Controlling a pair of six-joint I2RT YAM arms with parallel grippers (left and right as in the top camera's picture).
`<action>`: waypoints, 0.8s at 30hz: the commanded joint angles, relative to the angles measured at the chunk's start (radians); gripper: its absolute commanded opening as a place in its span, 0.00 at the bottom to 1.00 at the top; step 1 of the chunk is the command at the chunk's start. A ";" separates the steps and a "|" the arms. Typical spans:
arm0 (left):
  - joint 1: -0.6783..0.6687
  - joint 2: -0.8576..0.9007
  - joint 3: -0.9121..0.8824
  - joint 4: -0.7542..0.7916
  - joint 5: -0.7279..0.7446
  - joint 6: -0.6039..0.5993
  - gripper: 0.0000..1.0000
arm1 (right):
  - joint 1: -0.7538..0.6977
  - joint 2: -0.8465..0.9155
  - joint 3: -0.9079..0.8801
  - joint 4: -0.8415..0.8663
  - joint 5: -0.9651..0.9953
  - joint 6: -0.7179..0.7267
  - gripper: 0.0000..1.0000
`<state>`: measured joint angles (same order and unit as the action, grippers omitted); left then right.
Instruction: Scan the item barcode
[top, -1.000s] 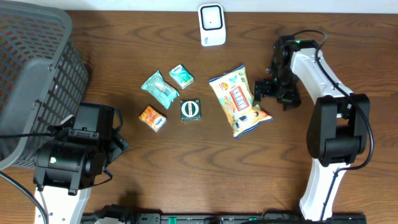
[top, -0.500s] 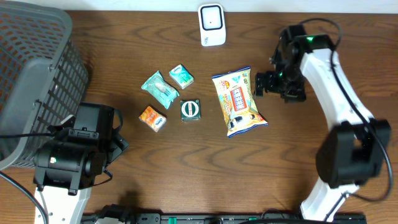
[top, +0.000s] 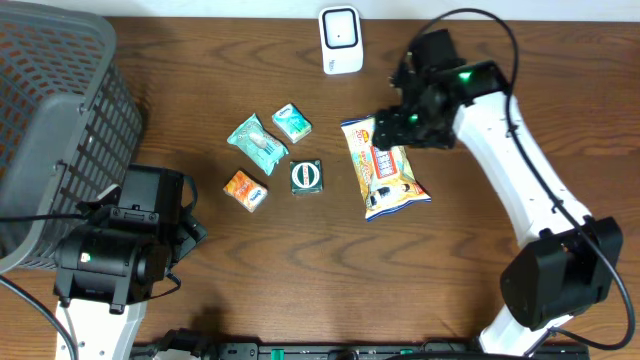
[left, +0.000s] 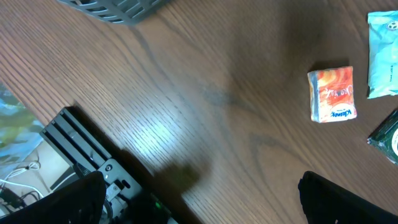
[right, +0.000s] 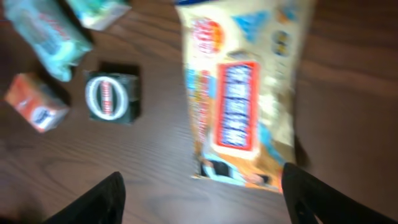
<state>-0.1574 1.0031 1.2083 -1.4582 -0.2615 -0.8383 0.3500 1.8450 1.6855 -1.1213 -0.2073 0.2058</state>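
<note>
While spread wide, the right tool (top: 390, 127) hovers over the snack bag (top: 390, 178).

basket (top: 50, 110) blocks left, table (top: 600, 120) open right

Yellow snack bag (top: 388, 182) lies flat, printed face up

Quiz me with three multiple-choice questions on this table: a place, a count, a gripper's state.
1. Where is the white scanner? A in the basket; B on the floor; C at the table's far edge.
2. Small packets left of the snack bag? A two; B four; C six.
3. The right gripper is: A open above the snack bag; B shut on the scanner; C out of view.
C, seen overhead; B, two teal packets, one orange packet, one dark green packet; A, fingers wide apart.
</note>
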 joint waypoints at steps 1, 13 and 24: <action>0.004 -0.005 0.019 -0.003 -0.016 -0.009 0.97 | 0.064 0.003 0.002 0.030 -0.008 -0.002 0.68; 0.004 -0.005 0.019 -0.003 -0.016 -0.010 0.98 | 0.186 0.066 -0.068 0.084 0.048 0.038 0.36; 0.004 -0.005 0.019 -0.003 -0.016 -0.010 0.97 | 0.162 0.093 -0.302 0.111 0.228 0.157 0.34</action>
<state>-0.1574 1.0031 1.2083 -1.4586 -0.2615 -0.8383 0.5293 1.9343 1.4136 -1.0115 -0.0860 0.2863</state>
